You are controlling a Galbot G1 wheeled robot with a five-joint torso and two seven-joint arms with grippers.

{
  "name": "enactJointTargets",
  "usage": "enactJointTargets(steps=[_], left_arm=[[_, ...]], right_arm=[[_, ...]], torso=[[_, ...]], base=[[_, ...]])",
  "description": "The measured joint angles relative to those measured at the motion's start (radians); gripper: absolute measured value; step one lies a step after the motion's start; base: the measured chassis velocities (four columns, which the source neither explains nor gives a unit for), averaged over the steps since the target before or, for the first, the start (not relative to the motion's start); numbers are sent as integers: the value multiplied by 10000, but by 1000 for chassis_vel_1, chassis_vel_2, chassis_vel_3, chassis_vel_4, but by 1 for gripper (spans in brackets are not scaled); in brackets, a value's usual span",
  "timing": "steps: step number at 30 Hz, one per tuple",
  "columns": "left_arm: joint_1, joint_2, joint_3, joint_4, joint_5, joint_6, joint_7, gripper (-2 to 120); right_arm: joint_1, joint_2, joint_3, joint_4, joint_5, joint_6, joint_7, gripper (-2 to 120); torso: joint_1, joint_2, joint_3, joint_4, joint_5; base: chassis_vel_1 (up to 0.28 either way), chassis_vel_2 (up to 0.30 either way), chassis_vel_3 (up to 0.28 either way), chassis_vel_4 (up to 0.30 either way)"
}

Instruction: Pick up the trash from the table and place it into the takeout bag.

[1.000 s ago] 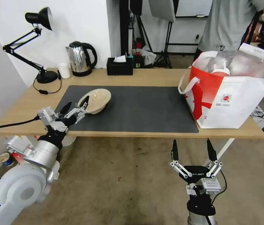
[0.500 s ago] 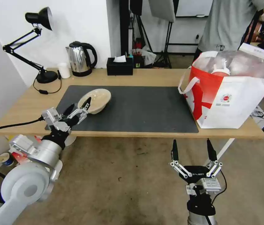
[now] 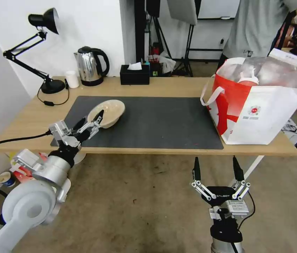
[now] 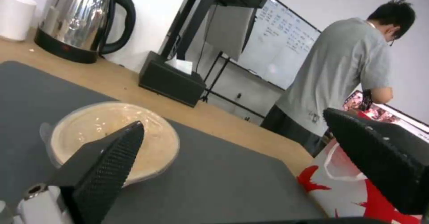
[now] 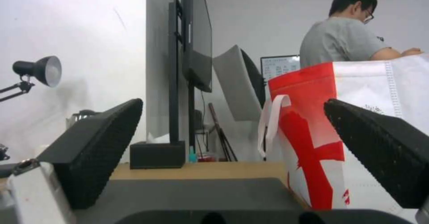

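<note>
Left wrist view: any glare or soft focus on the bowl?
Left wrist view: the beige bowl shows small bright glints on its inside and looks soft; the near fingers are sharper. Head view: the kettle has shiny reflections, the takeout bag foil lining gleams, and straight edges bow toward the frame's corners.

The left arm is white at its big rounded joint, then brushed silver, then black at the wrist, with a thick black cable running off to the side. Its left hand (image 3: 89, 121) has silver linkages and black, pointed, textured fingers (image 4: 107, 170). The right hand (image 3: 217, 167) matches: black tapered fingers on silver links, a black body with pale lettering that seems to read "GALBOT", and a thin black cable.
</note>
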Motion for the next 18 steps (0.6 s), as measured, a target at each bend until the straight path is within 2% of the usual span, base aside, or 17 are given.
enactJointTargets(steps=[18], left_arm=[[435, -56, -407, -491, -178, 11, -359, 100]], right_arm=[[0, 0, 0, 0, 0, 0, 0, 100]], torso=[[0, 0, 0, 0, 0]], base=[[0, 0, 0, 0]])
